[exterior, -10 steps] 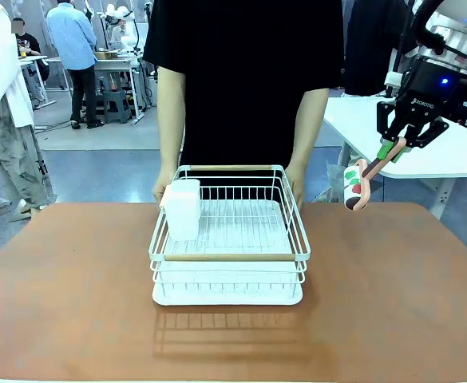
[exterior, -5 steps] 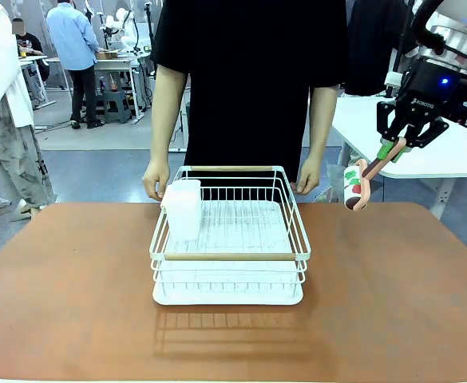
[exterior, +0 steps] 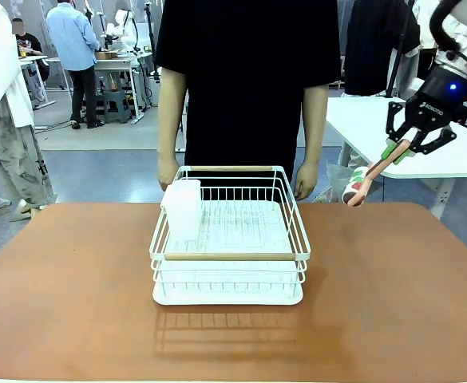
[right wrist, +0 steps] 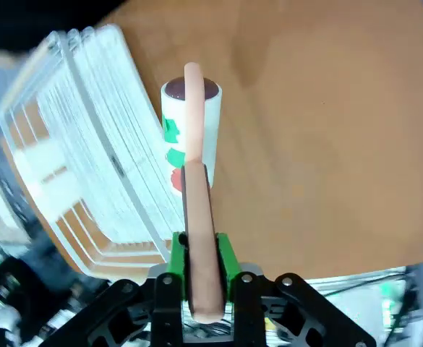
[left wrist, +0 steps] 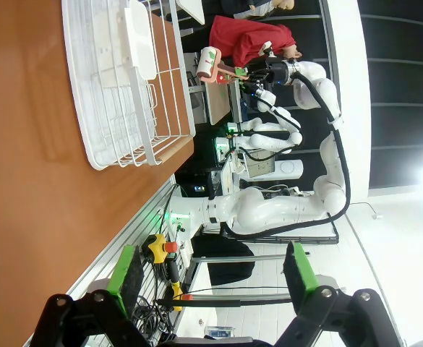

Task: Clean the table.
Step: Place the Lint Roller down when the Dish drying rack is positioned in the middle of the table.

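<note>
The right gripper (exterior: pixel 398 151) has its jaws clamped on the stiff pink handle of a light lint roller (exterior: pixel 364 180), above the hard, smooth desk (exterior: pixel 393 287); the left gripper (left wrist: pixel 215 276) stands wide open, empty.

white wire dish rack (exterior: pixel 229 236), wooden rails front and back, centre of view; white rectangular container (exterior: pixel 183 209) upright in rack's left part | person in black shirt (exterior: pixel 245 76) standing behind rack | white table (exterior: pixel 393 132) back right; people at benches far left
</note>
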Tool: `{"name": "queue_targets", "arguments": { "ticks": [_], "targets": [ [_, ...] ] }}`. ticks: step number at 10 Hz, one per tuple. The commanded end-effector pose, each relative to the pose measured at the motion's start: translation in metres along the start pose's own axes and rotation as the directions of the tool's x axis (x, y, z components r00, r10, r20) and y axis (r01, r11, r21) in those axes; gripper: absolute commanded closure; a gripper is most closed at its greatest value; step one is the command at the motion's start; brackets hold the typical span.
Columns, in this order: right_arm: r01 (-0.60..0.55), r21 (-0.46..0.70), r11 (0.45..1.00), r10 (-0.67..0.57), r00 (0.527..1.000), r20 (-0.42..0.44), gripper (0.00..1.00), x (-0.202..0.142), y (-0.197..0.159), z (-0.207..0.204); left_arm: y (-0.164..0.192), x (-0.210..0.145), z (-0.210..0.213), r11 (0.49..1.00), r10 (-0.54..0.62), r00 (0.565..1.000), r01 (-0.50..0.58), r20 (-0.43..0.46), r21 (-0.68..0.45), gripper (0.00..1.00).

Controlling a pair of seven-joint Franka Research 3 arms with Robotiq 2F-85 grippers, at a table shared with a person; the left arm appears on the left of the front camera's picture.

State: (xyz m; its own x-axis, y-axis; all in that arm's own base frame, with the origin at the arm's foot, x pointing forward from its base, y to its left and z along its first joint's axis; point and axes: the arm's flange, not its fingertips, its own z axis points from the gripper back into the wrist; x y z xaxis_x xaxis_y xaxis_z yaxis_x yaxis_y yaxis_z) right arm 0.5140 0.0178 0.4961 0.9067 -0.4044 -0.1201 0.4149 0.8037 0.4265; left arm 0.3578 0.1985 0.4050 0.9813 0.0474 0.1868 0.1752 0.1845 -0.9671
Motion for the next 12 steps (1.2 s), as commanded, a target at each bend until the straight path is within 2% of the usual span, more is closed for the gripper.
{"name": "queue_targets", "arguments": {
  "ticks": [1,2,5,8,12],
  "targets": [
    [0.192,0.123,0.974,-0.208,0.969,0.134,0.78,-0.006,-0.013,-0.018,-0.001,-0.002,0.002,1.000,-0.003,1.000,0.003,0.001,-0.002,0.00],
    [0.243,0.128,0.962,-0.264,0.947,0.183,0.78,0.001,-0.020,-0.032,-0.001,-0.002,0.002,1.000,-0.003,1.000,0.003,0.001,-0.002,0.00],
    [0.299,0.229,0.926,-0.349,0.910,0.225,0.78,0.013,-0.044,-0.072,-0.001,-0.002,0.002,1.000,-0.003,1.000,0.003,0.001,-0.002,0.00],
    [0.397,0.336,0.854,-0.455,0.883,0.113,0.78,0.031,-0.073,-0.098,-0.001,-0.002,0.002,1.000,-0.003,1.000,0.003,0.001,-0.002,0.00],
    [0.491,0.356,0.795,-0.533,0.846,0.022,0.78,0.048,-0.091,-0.112,-0.001,-0.002,0.002,1.000,-0.003,1.000,0.003,0.001,-0.002,0.00]
  ]
}}
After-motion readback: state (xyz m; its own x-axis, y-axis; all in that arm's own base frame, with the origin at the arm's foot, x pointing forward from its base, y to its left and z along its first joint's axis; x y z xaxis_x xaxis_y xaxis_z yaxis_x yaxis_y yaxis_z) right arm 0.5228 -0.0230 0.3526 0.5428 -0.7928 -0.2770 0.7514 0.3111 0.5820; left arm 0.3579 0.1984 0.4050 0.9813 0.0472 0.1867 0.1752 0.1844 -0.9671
